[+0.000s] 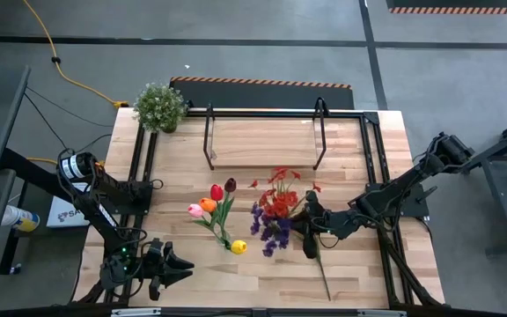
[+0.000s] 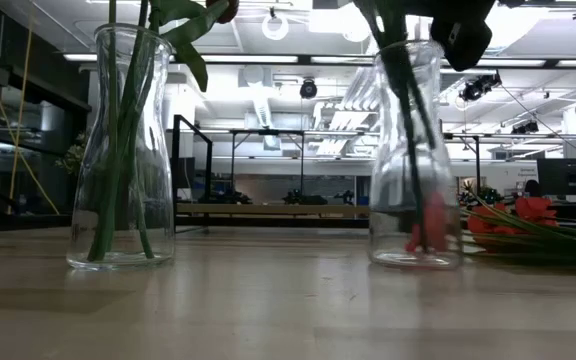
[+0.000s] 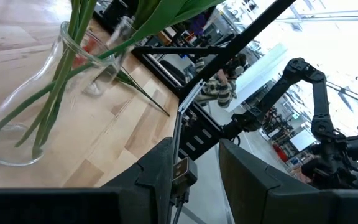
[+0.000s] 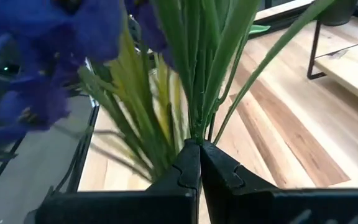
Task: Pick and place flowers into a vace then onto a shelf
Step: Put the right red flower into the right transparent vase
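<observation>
R hand [image 4: 197,163] is pressed together, pinching a green stem among the purple sprays [image 1: 269,231], over the R-centre of the tabletop [image 1: 359,150]. Red sprays [image 1: 279,198] sit just beyond, touching the purple bunch; one long stem [image 1: 322,269] runs toward the near edge. L of them a glass vase [image 2: 121,150] holds tulips [image 1: 214,204]: red, maroon, orange, pink, w/ a yellow one lowest. A 2nd vase [image 2: 415,155] stands to its R. L hand [image 1: 176,267] waits at the near L corner, fingers spread, holding nothing. Shelf [image 1: 262,141] is at the far centre, potted plant [image 1: 160,106] at the far L.
</observation>
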`<action>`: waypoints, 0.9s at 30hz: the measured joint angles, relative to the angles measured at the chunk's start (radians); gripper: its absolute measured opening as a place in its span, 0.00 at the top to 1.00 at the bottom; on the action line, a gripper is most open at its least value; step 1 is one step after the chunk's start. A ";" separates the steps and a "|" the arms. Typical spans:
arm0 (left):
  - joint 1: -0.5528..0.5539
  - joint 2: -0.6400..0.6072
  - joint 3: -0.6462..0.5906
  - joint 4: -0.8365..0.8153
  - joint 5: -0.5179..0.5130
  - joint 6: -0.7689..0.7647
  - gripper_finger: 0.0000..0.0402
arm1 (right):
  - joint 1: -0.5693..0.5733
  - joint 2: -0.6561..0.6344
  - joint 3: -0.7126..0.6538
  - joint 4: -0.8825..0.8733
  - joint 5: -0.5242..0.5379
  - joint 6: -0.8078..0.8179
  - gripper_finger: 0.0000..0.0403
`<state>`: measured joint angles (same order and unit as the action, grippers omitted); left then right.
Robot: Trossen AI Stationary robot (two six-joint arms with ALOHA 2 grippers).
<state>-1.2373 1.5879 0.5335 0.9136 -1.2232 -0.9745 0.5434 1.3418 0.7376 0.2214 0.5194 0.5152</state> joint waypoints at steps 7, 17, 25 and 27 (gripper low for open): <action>0.000 0.000 0.000 0.000 0.000 0.000 0.59 | 0.000 0.000 0.000 0.001 -0.026 0.003 1.00; 0.000 0.000 0.000 0.000 0.000 0.000 0.59 | 0.000 0.000 0.000 0.001 -0.084 0.001 1.00; 0.000 0.000 0.000 0.000 0.000 0.000 0.59 | 0.000 0.000 0.000 0.001 -0.118 0.007 1.00; 0.000 0.000 0.000 0.000 0.000 0.000 0.59 | 0.000 0.000 0.000 0.001 -0.127 0.007 1.00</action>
<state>-1.2377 1.5879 0.5335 0.9135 -1.2231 -0.9749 0.5430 1.3418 0.7376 0.2222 0.3921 0.5221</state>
